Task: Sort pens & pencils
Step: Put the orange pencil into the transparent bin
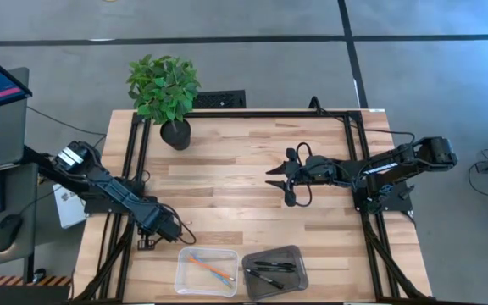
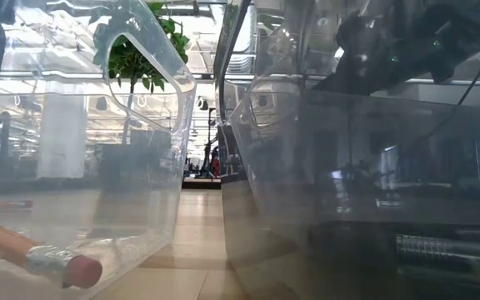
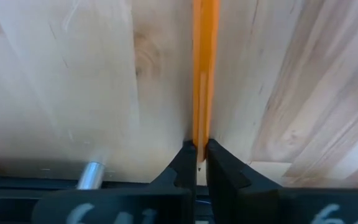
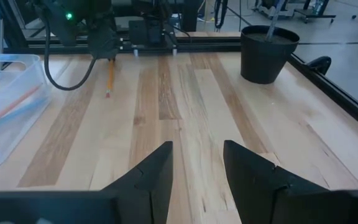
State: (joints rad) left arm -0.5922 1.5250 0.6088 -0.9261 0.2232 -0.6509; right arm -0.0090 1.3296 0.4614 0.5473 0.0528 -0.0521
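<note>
Left end effector (image 3: 196, 163): lower left of the high view, at the desk's (image 1: 244, 152) left edge; fingers together, clamped on the tip of an orange pencil (image 3: 204, 74) that lies flat on the wood.
Right end effector (image 4: 196, 163): centre-right of the high view, above bare desk; fingers apart, nothing between them; waiting.
Clear bin (image 1: 207, 271): bottom centre of the high view; holds an orange pencil and a light blue-grey pencil (image 1: 219, 273).
Dark bin (image 1: 275, 269): just right of the clear bin; holds the three black pens (image 1: 269, 269).
Progress: all three pens sorted, two of three pencils sorted; the last orange pencil is gripped but not yet lifted, as far as can be judged. Left to do: carry it to the clear bin and let go.
High view only: both bins and their contents together; the gripped pencil is hidden under the left arm.
Left wrist view only: the pinch itself, close up.
Right wrist view only: the gripped pencil seen from across the desk, upper left, under the left arm; a potted plant (image 4: 267, 51) at upper right.
Low view: looks through the bin walls; a pencil's eraser end at lower left, probably inside the clear bin, though the plastic blurs it.
</note>
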